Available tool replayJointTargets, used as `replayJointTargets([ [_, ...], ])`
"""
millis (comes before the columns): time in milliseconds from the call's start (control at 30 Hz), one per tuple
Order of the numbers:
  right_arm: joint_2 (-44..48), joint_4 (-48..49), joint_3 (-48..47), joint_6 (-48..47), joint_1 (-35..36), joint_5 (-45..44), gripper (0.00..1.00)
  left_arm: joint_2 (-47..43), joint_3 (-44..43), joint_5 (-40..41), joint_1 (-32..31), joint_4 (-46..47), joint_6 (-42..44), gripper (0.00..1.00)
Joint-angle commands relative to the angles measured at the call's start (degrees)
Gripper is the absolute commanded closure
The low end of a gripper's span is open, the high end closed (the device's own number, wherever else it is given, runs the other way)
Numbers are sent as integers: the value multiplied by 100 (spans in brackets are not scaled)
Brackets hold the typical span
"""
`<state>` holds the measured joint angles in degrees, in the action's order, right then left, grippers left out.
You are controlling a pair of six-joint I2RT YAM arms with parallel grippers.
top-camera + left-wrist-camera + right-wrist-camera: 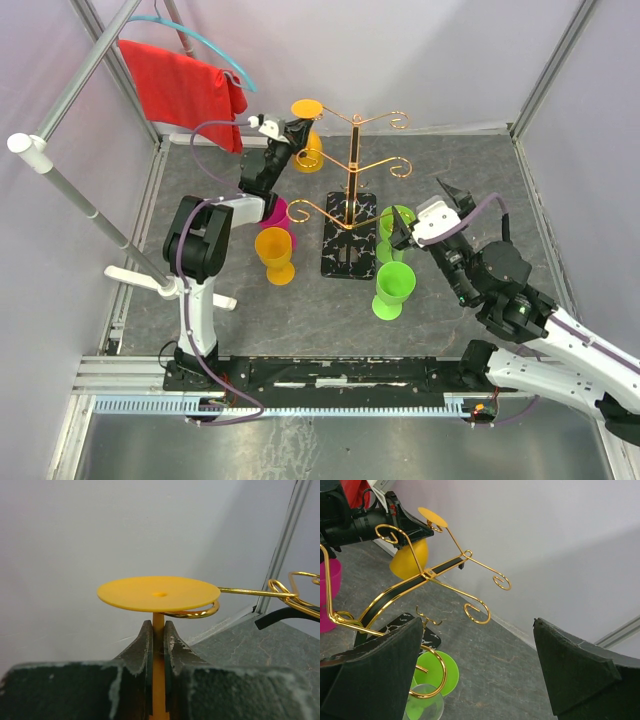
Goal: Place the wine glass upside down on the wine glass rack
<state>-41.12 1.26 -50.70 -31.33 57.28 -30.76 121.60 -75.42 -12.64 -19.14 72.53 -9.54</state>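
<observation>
An orange wine glass [309,150] hangs upside down at the far left arm of the gold wire rack [352,170], which stands on a black veined base [347,257]. My left gripper [292,130] is shut on its stem. In the left wrist view the flat orange foot [159,593] sits just over a gold scroll [195,613], with my left gripper [158,626] clamped on the stem below it. My right gripper [412,228] is open and empty beside the rack's near right arm; the right wrist view shows the rack [427,572] and the orange glass [411,560] beyond it.
A second orange glass [275,255] and a green glass [393,288] stand upright on the table. A magenta glass [276,212] sits behind the left arm. Another green glass [396,222] stands upright at the rack's right side. A red cloth [180,85] hangs on the left rail.
</observation>
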Motion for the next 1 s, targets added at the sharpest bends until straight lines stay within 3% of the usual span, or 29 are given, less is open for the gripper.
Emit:
replayJointTargets([
  [0, -1, 133, -150, 160, 24, -85, 1, -427, 130, -220, 72, 458, 295, 91],
  [267, -72, 173, -156, 145, 23, -162, 1, -452, 128, -866, -64, 494, 315, 91],
  [467, -212, 350, -124, 89, 25, -370, 0, -383, 76, -968, -233, 510, 417, 84],
  [700, -617, -221, -571, 436, 17, -830, 0, -381, 107, -742, -244, 510, 307, 51],
  [967, -833, -534, -924, 864, -17, -844, 0, -979, 604, -685, -184, 182, 464, 39],
])
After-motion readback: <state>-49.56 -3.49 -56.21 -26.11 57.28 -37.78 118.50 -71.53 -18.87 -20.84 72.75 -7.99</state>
